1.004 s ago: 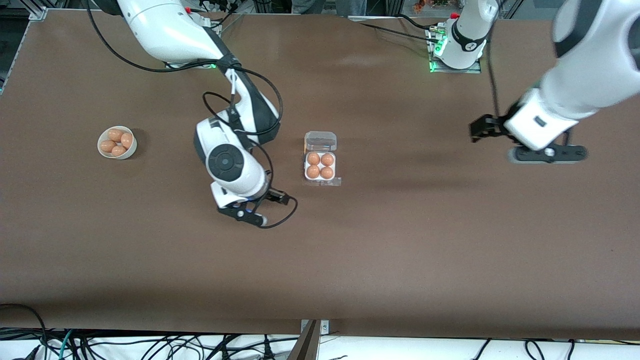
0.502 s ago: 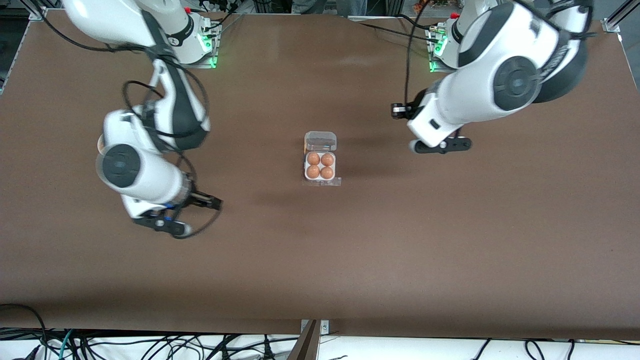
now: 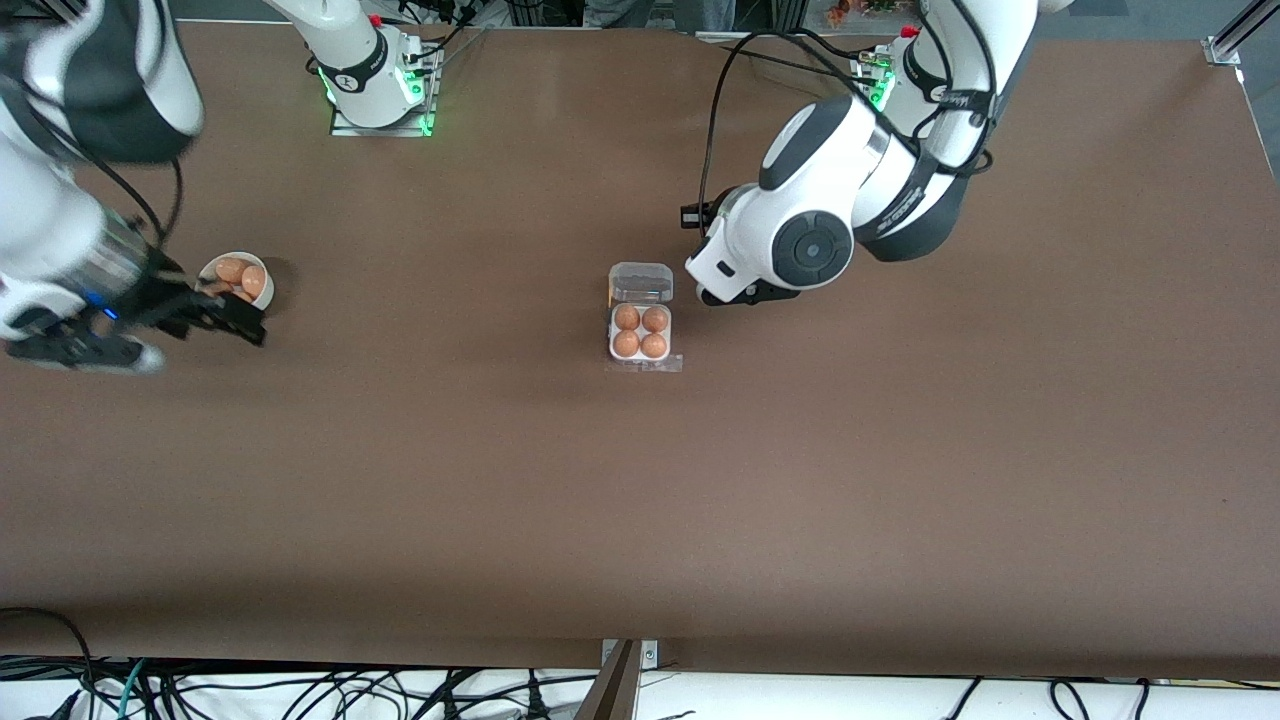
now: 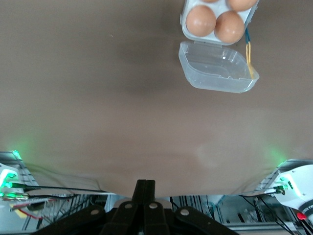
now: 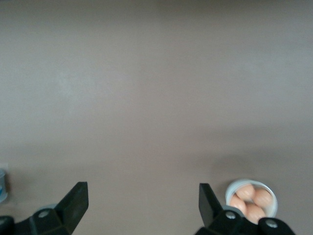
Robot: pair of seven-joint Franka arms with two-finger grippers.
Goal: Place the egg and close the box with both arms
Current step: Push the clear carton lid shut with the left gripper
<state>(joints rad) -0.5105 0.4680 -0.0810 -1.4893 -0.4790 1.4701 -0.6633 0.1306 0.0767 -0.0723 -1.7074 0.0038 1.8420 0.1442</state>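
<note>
- Left gripper (image 4: 145, 188) has snapped fully shut on nothing and swung in from the left arm's end of the table; it's now hanging just beside the egg carton's (image 3: 641, 343) open clear lid (image 3: 641, 282).
- Looks to me like it's lining up to push that lid over with pinched fingers.
- Right gripper (image 5: 142, 196) has pulled away from the carton, jaws spread wide and empty, over the table right by the white bowl (image 3: 262, 295) of spare eggs (image 3: 232, 269).
- Carton sits mid-table, all four cells filled with eggs (image 3: 640, 331), so placing seems done and only closing is left.
- Nothing blocks the lid; the carton's front tab (image 3: 672, 364) lies flat on the table.
</note>
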